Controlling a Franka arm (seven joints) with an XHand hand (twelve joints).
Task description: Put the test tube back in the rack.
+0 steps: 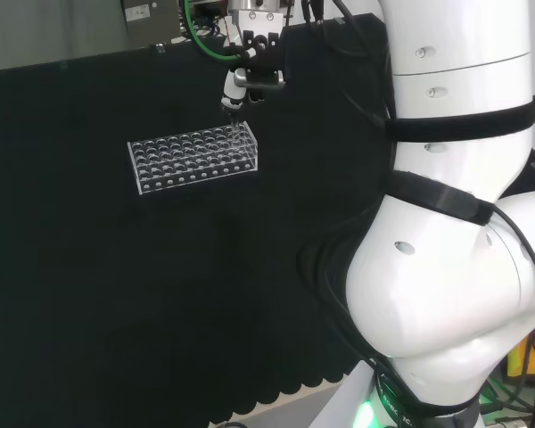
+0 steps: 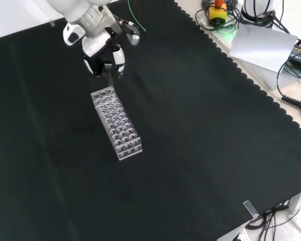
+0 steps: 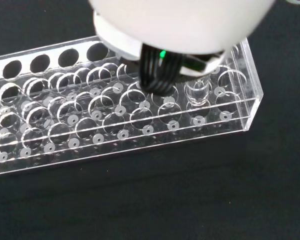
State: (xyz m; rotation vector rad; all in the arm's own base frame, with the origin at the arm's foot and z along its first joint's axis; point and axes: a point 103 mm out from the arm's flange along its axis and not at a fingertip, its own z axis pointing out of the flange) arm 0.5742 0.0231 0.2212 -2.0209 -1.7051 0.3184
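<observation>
Directly beneath our hand (image 2: 103,47) lies the rack (image 2: 116,123), a clear plastic block, long and rectangular, drilled with rows of round holes, resting on matte black cloth (image 2: 200,150). We note the hand pointing down over the rack's end, fingers curled together, pinching a thin clear test tube (image 2: 111,80) that stands upright, its lower end in a hole at that end.

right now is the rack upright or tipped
Upright: the rack sits flat on the black cloth, holes facing up.
</observation>
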